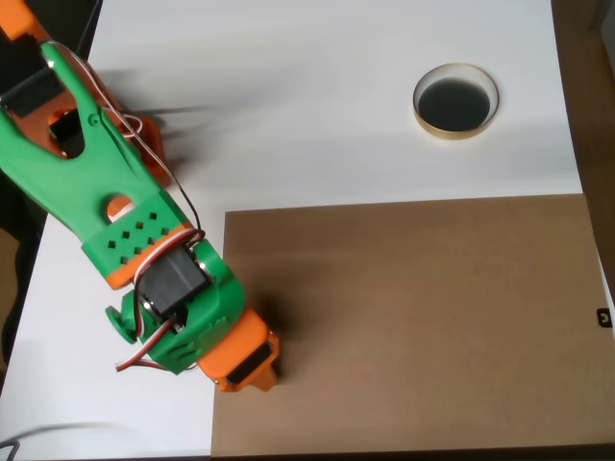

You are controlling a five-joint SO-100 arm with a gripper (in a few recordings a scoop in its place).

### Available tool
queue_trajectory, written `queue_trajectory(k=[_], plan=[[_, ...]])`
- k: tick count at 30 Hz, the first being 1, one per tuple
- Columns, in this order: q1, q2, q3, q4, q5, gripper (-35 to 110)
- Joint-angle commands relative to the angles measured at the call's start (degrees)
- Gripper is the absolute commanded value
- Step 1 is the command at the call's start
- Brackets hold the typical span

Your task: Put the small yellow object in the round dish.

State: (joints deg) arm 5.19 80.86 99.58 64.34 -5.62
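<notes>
- Here, the gripper [252,370] sits low at the brown board's [413,317] left edge (jaws hidden beneath it, so their state is unclear).
- The round dish [456,100] lies well apart on the white table [288,96], upper right.

The scene is viewed from a single fixed camera set above the worktop [384,115] and pointed straight down. A wide stretch of the white surface and a brown board [413,317] is taken in from a moderate height. The arm [125,230] is seen entering from the upper left corner, and the round dish [456,101] is framed at the upper right.
</notes>
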Motion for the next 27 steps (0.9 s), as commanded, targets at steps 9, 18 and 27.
queue_trajectory(k=[9, 18, 27], plan=[[-4.22, 2.37, -13.54, 6.15, -6.06, 0], [-12.13, -2.55, -23.64, 11.25, -9.84, 0], [-21.97, -5.27, -27.07, 12.13, -10.72, 0]])
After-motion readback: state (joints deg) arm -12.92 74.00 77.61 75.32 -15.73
